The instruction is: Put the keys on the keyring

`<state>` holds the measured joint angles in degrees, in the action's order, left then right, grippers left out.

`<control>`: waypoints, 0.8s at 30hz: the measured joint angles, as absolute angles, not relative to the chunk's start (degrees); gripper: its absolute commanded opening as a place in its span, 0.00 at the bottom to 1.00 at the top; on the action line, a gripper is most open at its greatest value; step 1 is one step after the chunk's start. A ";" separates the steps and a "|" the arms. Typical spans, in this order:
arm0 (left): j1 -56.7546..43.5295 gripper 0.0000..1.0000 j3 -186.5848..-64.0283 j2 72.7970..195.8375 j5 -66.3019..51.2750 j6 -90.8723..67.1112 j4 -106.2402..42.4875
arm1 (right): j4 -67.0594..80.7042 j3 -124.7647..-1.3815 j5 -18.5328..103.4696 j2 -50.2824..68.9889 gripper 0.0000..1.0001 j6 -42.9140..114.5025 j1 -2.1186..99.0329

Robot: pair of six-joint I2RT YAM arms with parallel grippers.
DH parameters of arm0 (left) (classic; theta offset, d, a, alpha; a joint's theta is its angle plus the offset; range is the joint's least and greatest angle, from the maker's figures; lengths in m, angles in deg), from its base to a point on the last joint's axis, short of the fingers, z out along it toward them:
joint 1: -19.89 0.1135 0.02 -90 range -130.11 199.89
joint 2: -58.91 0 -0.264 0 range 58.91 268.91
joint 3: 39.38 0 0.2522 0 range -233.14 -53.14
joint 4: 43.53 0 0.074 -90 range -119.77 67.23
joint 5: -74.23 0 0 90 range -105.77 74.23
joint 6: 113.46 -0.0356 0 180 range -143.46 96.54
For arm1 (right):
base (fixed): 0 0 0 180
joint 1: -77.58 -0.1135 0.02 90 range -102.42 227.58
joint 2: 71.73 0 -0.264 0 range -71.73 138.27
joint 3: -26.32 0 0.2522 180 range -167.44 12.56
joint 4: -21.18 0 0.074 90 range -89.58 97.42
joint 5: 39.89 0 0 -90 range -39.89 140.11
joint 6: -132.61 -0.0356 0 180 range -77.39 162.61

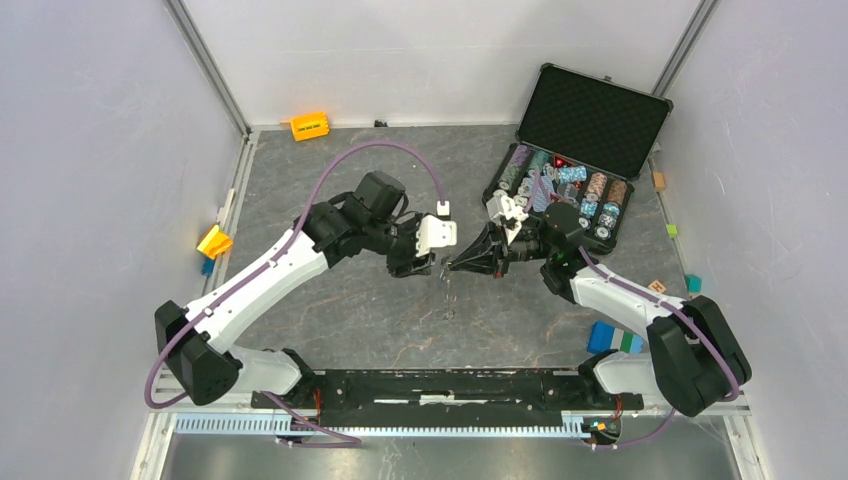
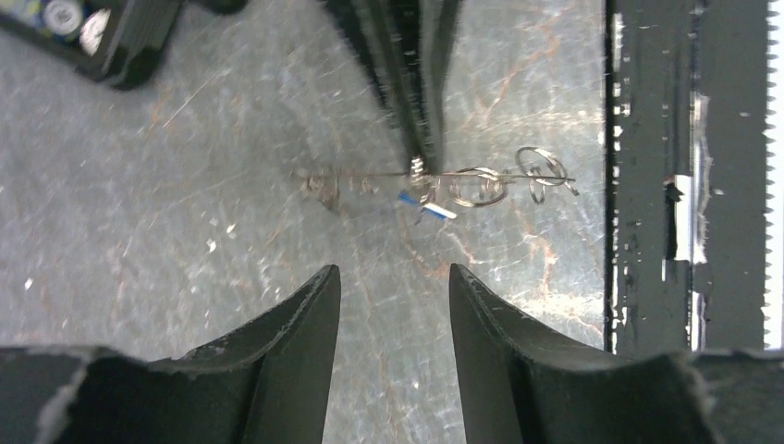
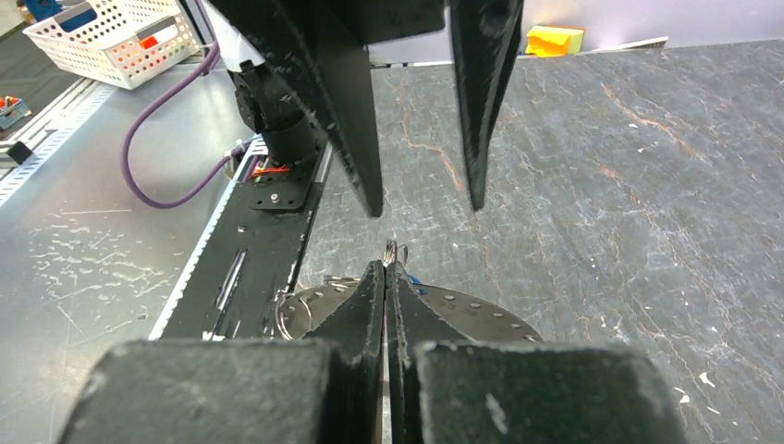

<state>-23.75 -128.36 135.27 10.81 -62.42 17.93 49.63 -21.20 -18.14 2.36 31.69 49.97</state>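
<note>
My left gripper (image 2: pixel 393 273) is open, and nothing is between its two fingers. Just ahead of its tips is the keyring (image 2: pixel 504 175). I see it from the edge, so it looks like one thin line of wire. It looks light and very thin, so I think it will bend or twist if I push hard. It is smooth metal, so it can slip. The keys (image 2: pixel 325 188) hang under the wire and will swing if I shake it. One blue key (image 2: pixel 428 208) hangs just under the middle, and some small rings (image 2: pixel 545 165) hang off to one side. I would take hold of a bare bit of wire beside the keys, not on them.

Right behind the wire is my right gripper (image 3: pixel 385 270). It is closed tight on the keyring and pinches the wire with its very tips. I think it holds the ring up off the surface (image 2: pixel 185 240), but I cannot be sure.

The left arm reaches in from its side, bent at the elbow. The right arm does the same from the other side. The two grippers point at each other, close but apart.
</note>
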 measured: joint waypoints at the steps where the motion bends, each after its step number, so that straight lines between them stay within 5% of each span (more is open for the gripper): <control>1: -23.66 0.53 -127.29 134.96 12.28 -63.19 16.90 | 50.14 -21.20 -18.42 2.36 0.00 31.25 49.99; 8: -23.68 0.45 -124.55 135.27 20.80 -66.46 13.84 | 52.59 -21.20 -20.43 2.36 0.00 29.05 50.01; 24: -23.68 0.04 -124.53 138.07 25.24 -69.48 12.38 | 54.12 -21.20 -23.23 2.36 0.00 28.52 50.23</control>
